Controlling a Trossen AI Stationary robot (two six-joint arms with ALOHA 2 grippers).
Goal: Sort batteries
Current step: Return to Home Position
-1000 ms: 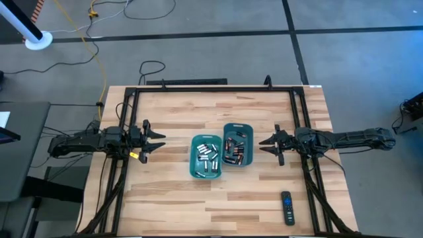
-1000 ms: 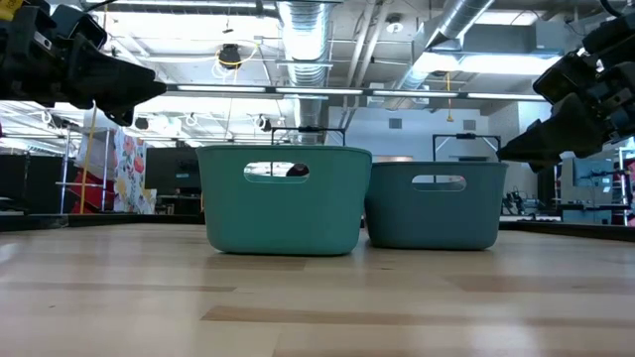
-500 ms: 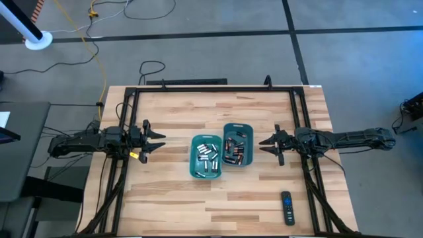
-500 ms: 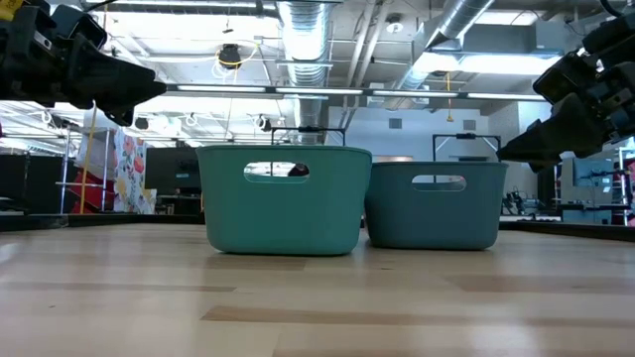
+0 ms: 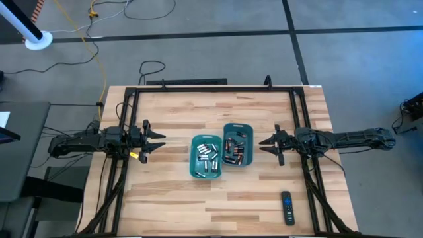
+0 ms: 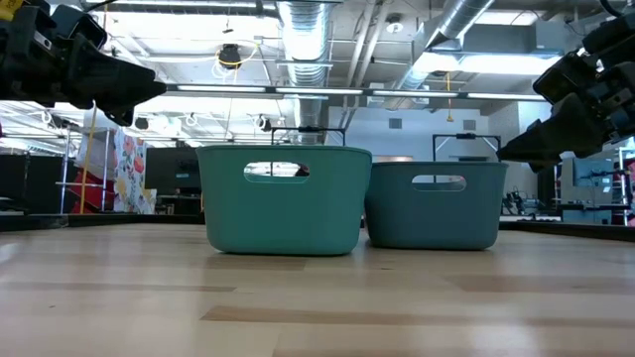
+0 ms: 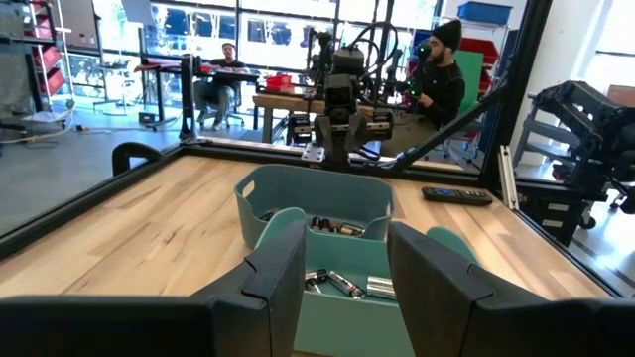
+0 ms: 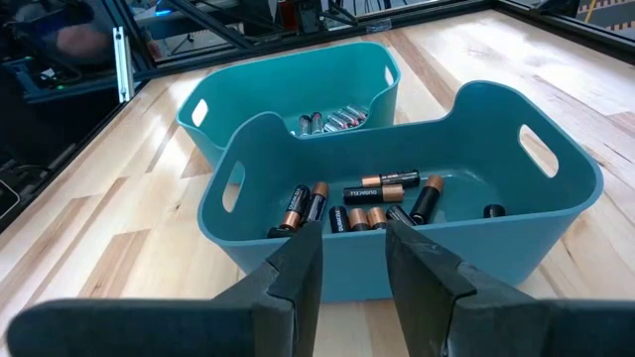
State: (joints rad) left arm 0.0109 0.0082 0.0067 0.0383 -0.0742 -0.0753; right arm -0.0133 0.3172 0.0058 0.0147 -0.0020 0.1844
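Nothing has moved: batteries [image 5: 207, 157] lie in the two bins [image 5: 238, 124], left gripper [image 5: 161, 142] and right gripper [image 5: 262, 146] hang empty, fingers apart, either side; settle home gently, staying clear of the bins

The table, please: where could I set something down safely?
Bare wood lies between the two bins and the far rail, and in front, left of the remote. The middle is crowded: bins sit between the left gripper and right gripper.
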